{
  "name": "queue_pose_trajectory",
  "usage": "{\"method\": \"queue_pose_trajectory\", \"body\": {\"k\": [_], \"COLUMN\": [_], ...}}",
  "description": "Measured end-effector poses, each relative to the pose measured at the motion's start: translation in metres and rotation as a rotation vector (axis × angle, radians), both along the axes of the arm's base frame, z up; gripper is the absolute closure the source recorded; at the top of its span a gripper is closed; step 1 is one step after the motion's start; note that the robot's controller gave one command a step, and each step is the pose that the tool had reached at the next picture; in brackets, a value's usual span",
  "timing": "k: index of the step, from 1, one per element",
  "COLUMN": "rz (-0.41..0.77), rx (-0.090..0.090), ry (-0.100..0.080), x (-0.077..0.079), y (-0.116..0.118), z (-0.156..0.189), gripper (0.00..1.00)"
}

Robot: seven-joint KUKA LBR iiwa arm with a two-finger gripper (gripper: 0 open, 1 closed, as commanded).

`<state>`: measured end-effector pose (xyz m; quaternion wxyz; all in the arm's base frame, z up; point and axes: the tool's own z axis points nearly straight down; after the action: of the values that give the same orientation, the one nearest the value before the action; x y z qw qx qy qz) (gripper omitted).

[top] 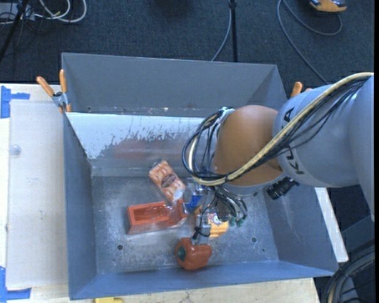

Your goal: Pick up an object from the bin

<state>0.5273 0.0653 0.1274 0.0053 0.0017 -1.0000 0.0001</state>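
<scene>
Though set deep in the bin (82, 201) from the right, hard to read at the tip: cannot tell whether the jaws are spread or pressed together, tangled as they are under cables and the orange wrist cover (249, 144). No sign of anything pinched.

Hanging over the front-middle of the floor, just above a round red fruit-like thing (192, 255) lying near the front wall. Likeliest candidate, judged by nearness alone. Just to its left, a red open tray (150, 216), with a tan wrapped snack (166, 178) behind. Crowded by the tip, a small blue piece (192, 202) and a small orange-yellow piece (218, 228).

Risks from here:
- Rolling away or squirting toward the front wall, under an off-centre close on so round a body.
- Catching the tray edge or a small piece alongside, giving a skewed or double grip.
- Snagging cables on the clutter.
</scene>
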Motion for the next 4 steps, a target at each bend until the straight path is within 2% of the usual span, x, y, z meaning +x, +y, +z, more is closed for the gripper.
{"method": "queue_pose_trajectory", "body": {"k": [1, 2, 3, 4], "rz": [-0.004, -0.006, -0.007, 0.048], "rx": [0.000, 0.000, 0.000, 0.001], "ry": [-0.008, -0.008, -0.001, -0.011], "x": [0.002, 0.002, 0.000, 0.005], "y": [-0.001, -0.001, -0.001, -0.018], "z": [0.005, 0.005, 0.010, 0.050], "gripper": [1.00, 1.00, 1.00, 1.00]}}
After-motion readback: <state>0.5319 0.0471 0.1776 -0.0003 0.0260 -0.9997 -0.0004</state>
